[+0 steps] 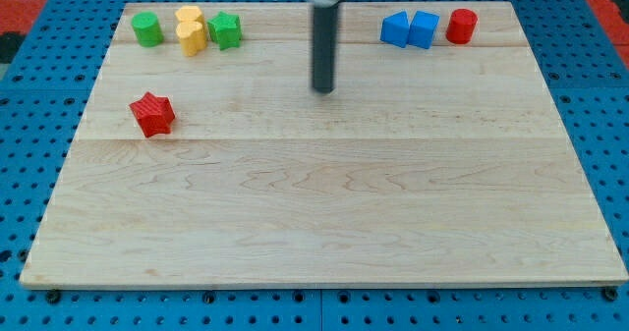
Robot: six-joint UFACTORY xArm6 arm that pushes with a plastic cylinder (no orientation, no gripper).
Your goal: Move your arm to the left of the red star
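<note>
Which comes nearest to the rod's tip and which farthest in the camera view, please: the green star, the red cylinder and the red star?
From my tip:
1. Green star, up left.
2. Red cylinder, up right.
3. Red star, far left.

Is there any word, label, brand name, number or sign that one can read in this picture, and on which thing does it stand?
None: no text can be read anywhere.
The wooden board, the blue pegboard, the red star, the other coloured blocks and my tip all bear no writing.
</note>
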